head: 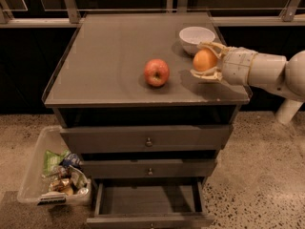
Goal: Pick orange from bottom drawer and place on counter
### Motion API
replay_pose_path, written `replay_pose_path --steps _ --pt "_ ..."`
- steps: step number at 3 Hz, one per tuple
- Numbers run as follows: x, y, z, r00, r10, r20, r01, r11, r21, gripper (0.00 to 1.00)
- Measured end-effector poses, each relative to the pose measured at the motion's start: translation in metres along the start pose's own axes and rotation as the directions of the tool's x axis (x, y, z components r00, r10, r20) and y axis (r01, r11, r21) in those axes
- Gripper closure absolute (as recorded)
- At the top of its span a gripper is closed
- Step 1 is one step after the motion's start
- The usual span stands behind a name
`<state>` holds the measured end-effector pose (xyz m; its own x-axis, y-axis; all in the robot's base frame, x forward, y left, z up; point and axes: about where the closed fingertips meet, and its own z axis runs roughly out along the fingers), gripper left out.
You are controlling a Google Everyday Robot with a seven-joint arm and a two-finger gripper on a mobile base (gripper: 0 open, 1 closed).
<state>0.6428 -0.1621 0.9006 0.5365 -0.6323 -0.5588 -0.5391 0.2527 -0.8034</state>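
The orange [204, 60] is held between the fingers of my gripper [206, 60], which reaches in from the right over the right side of the counter [109, 56]. The gripper is shut on the orange and holds it just above the counter top, in front of a white bowl. The bottom drawer [148, 203] is pulled open below and its inside looks bare.
A red-and-yellow apple [156, 72] sits on the counter left of the orange. A white bowl [196, 36] stands at the back right of the counter. A clear bin of packets [53, 175] rests on the floor left of the cabinet. The two upper drawers are closed.
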Motion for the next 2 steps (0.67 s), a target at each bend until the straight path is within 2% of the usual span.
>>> replay_pose_path --steps 1,2 --pt "0.0124 0.0170 0.0131 0.999 0.034 -0.007 -0.035 0.9987 -0.036 1.00" --pt "0.0128 0.0176 0.0136 0.999 0.036 -0.008 -0.036 0.9986 -0.038 0.83"
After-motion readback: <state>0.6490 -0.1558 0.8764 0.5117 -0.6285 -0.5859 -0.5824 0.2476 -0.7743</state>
